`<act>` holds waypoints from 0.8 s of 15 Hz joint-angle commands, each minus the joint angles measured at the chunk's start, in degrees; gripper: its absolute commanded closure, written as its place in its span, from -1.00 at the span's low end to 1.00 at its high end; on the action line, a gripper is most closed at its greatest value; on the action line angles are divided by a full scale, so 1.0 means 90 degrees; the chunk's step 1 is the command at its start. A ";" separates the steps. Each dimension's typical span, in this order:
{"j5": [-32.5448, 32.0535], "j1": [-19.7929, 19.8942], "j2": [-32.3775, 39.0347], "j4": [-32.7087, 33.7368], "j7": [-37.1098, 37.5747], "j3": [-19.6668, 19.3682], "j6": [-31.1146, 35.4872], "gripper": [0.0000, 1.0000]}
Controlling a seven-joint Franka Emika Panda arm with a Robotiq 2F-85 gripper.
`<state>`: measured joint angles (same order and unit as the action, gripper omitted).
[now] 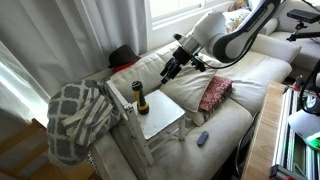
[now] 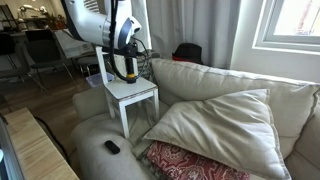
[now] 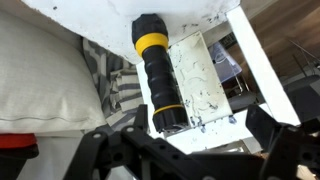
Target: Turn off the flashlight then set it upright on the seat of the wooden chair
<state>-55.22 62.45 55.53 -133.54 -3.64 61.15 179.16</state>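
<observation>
while the flashlight [image 1: 141,97] stands upright on the seat of the wooden chair [image 1: 165,118], the end effector [image 1: 171,69] hangs clear of it, jaws spread wide and empty

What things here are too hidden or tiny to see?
Whether the flashlight is lit: too small in an exterior view, and its lens does not show in the wrist view.
The back of the wooden chair seat: the arm covers it in an exterior view.
The remote buttons: too small in both exterior views.
</observation>
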 commanded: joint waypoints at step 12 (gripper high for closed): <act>0.3174 0.2365 -0.1090 -0.1187 -0.1013 0.2816 -0.1541 -1.00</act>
<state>-31.96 83.97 47.99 -143.75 -9.02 86.21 164.01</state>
